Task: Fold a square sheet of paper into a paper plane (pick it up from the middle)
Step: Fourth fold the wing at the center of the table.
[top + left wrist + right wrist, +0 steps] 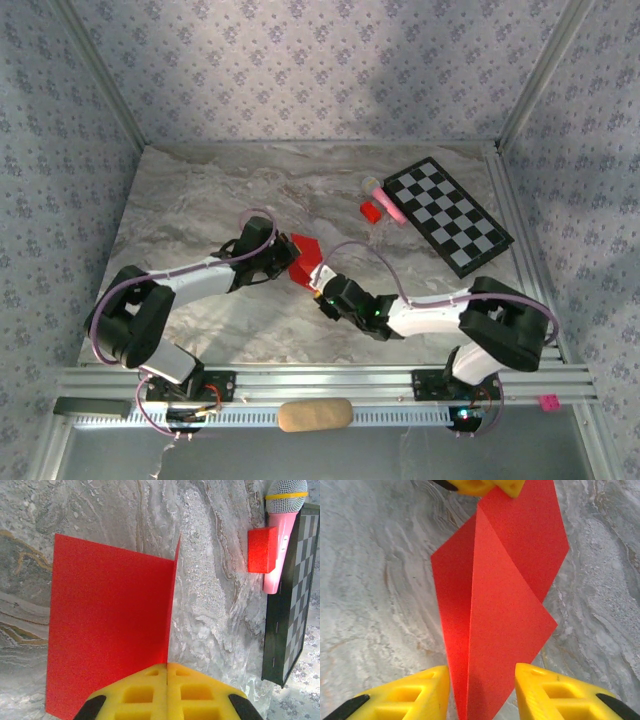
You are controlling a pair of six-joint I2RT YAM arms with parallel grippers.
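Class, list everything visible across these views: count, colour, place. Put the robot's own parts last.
square sheet of paper: 1, red, partly folded, mid-table between the grippers
block: 1, red, beside the microphone
microphone: 1, pink, along the chessboard's edge
chessboard: 1, black and grey, table's far right
table: 1, grey marble, under everything
oblong pad: 1, tan, on the near rail
left gripper: 1, yellow fingers, shut on the paper's edge
right gripper: 1, yellow fingers, open, astride the paper
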